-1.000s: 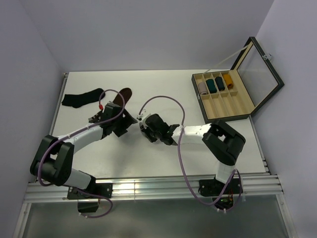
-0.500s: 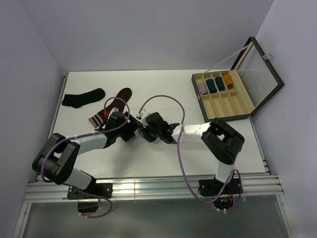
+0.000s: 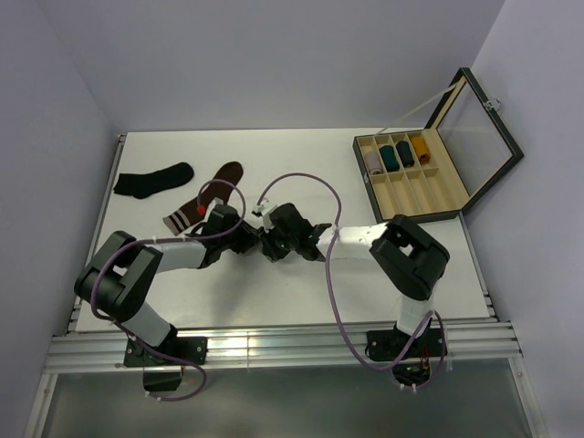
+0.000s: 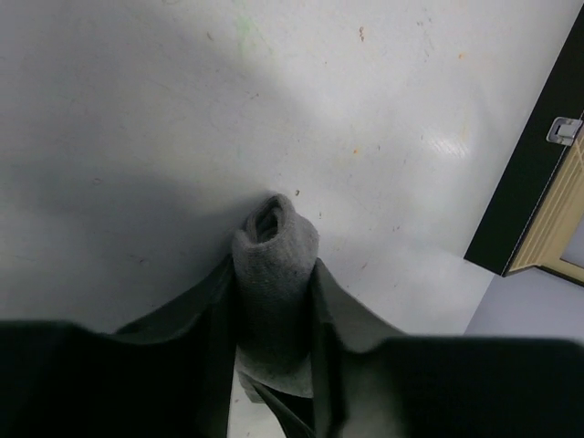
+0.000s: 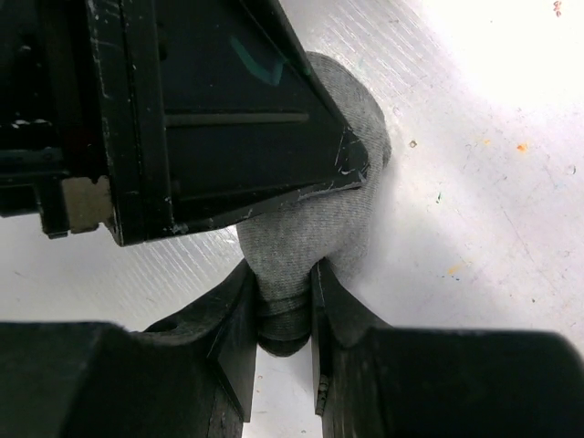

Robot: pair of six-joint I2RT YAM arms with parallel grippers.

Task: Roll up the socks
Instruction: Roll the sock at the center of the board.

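Together, the left fingers [image 4: 351,319] and the right fingers [image 5: 228,324] pinch one rolled grey sock [image 4: 274,265].

Top external: high behind the arm bases [image 3: 160,351], looking down over the whole table [image 3: 301,155]; far. Both wrist views: close above mid-table, angled down; they share the grey sock roll [image 4: 274,274]; left wrist faces the table's right edge.

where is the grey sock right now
Mid-table in the top view, just right of the brown striped sock; the wrist views show the grey sock rolled up and pinched by both the left gripper and the right gripper.
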